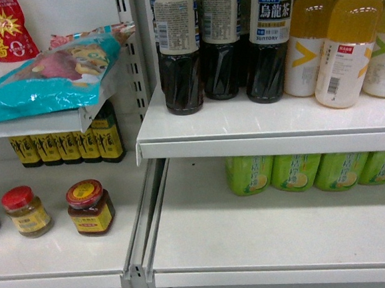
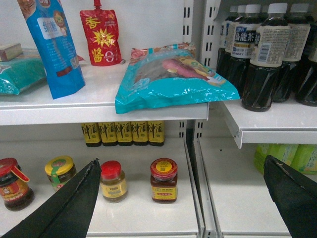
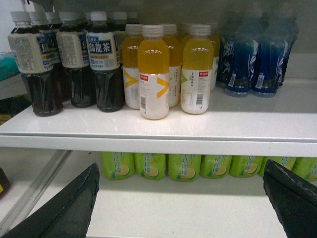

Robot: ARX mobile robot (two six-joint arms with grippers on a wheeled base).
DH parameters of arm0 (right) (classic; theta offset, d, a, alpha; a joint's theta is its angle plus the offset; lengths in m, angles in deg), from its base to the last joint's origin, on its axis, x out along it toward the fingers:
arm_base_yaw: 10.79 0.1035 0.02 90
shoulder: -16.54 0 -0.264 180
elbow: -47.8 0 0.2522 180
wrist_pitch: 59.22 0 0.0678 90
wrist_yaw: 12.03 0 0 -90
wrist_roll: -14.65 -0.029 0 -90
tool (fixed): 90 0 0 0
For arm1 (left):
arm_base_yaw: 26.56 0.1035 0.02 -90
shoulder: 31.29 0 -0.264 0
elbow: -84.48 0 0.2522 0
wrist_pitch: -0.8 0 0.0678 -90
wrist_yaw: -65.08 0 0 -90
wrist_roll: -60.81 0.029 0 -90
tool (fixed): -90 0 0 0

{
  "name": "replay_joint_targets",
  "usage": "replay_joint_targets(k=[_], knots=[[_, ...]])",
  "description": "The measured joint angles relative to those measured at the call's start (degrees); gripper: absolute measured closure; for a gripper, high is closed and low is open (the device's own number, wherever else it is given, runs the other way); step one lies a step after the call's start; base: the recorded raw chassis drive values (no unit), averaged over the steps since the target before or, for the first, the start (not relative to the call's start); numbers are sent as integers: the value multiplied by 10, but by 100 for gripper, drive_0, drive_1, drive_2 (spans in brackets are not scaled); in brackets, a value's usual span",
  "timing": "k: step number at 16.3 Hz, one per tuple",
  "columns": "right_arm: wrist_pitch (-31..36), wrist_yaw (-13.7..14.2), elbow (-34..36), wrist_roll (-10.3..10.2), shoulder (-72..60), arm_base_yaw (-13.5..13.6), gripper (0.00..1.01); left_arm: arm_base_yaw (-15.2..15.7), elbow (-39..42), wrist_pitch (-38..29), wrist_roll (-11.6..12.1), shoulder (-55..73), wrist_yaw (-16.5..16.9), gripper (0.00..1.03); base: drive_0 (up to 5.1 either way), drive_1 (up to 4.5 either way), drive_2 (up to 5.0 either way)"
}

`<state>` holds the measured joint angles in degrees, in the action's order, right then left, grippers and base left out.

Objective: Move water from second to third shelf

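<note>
The water is out of view: no clear bottle with a dark green label shows in any view. My left gripper (image 2: pixel 182 163) is open, its black fingers (image 2: pixel 74 198) wide apart before a lower shelf holding sauce jars (image 2: pixel 163 179). My right gripper (image 3: pixel 181 168) is open too, with nothing between its fingers (image 3: pixel 290 196). It faces a lower shelf (image 3: pixel 183 208) with green lemon-drink bottles (image 3: pixel 184 166) at the back. Neither gripper shows in the head view.
The upper right shelf (image 1: pixel 264 128) carries dark tea bottles (image 1: pixel 178 51), yellow drink bottles (image 1: pixel 345 45) and blue-labelled bottles (image 3: pixel 257 54). A teal bag (image 1: pixel 47 79) overhangs the left shelf. Jars (image 1: pixel 89 207) stand lower left. A slotted upright (image 1: pixel 144 254) divides the bays.
</note>
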<state>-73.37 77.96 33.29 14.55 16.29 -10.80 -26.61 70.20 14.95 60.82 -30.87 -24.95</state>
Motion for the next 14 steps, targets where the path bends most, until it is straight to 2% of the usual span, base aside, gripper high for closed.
replay_joint_targets(k=[14], knots=[[1,0,0,0,0,0,3,0,0,-1,0,0,0,5,0,0,0]])
